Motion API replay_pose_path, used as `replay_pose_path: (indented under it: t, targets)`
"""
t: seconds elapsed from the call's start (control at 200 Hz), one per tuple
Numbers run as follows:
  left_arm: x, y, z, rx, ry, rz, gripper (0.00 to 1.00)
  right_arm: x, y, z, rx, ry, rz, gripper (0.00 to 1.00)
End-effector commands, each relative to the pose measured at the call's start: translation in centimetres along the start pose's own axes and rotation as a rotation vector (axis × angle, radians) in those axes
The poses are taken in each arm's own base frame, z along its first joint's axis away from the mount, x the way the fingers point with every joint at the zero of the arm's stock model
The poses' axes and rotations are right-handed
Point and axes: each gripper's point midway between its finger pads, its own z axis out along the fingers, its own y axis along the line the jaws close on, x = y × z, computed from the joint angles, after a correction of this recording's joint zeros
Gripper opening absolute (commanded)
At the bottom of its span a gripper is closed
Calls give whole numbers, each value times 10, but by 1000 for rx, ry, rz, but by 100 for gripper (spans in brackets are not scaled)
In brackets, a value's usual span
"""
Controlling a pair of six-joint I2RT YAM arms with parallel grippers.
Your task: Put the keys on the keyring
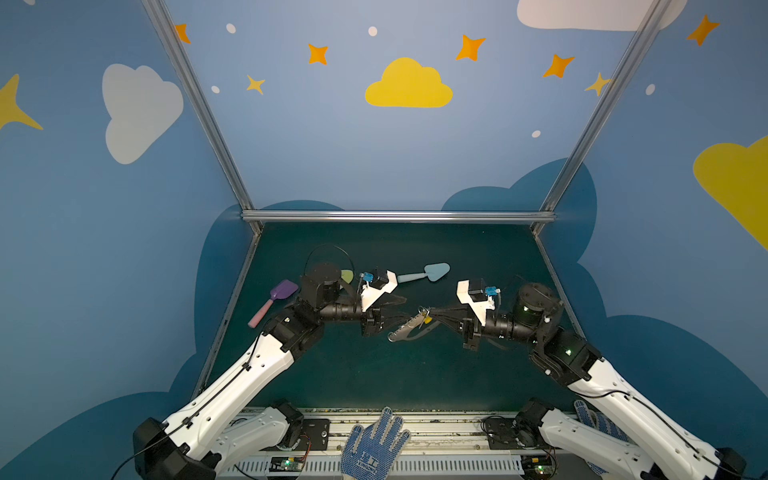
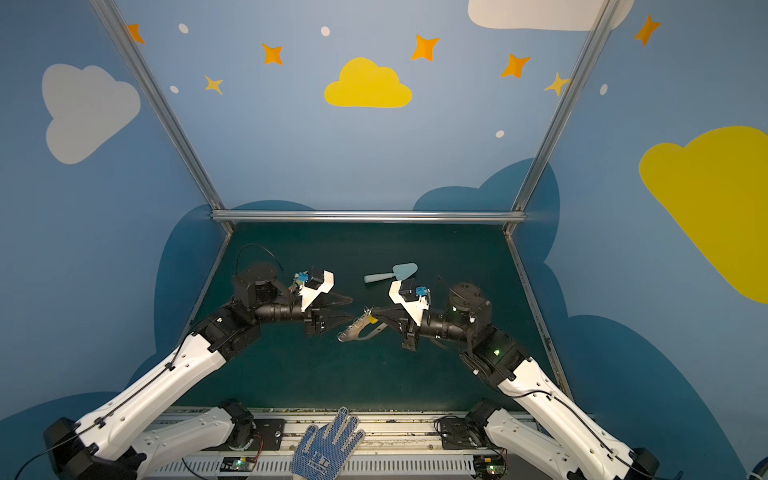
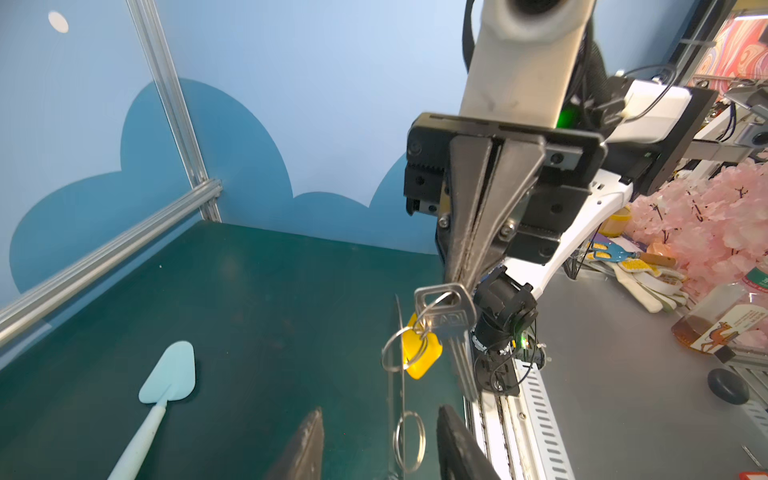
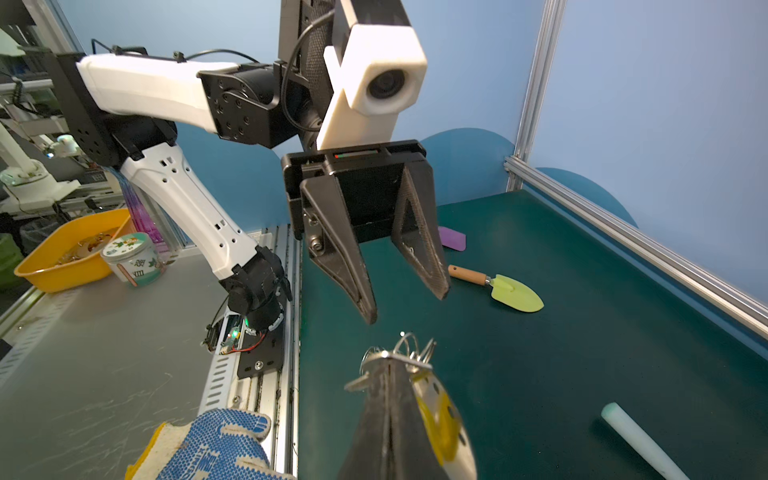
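Dark green matting covers the table (image 1: 374, 374) between blue, cloud-painted walls. At its middle the right gripper (image 3: 459, 286) is pinched tight on the head of the keys (image 3: 446, 318), with the yellow tag (image 3: 422, 353) and split ring (image 3: 395, 349) dangling beneath. The grey keyring (image 1: 404, 329) slants away from those fingertips toward the left gripper (image 4: 405, 305), whose jaws stand apart, empty, close by.

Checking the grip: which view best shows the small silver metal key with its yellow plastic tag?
Left wrist: the silver key hangs sharp from the shut right gripper. Right wrist: fingers hide most. Both top views: key and yellow tag, both tiny.
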Motion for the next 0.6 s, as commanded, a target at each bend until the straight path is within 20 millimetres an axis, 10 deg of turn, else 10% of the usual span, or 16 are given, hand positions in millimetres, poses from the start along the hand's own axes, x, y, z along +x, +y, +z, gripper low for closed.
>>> replay_pose_path:
  t: [0.0,0.591]
  targets:
    - [-14,-4,2,28,-39,21,46,-12,4,0,-44,-72,24,0]
    - [-31,-20,8,138,-50,17,40,-5,0,5,-79,-115,74,0]
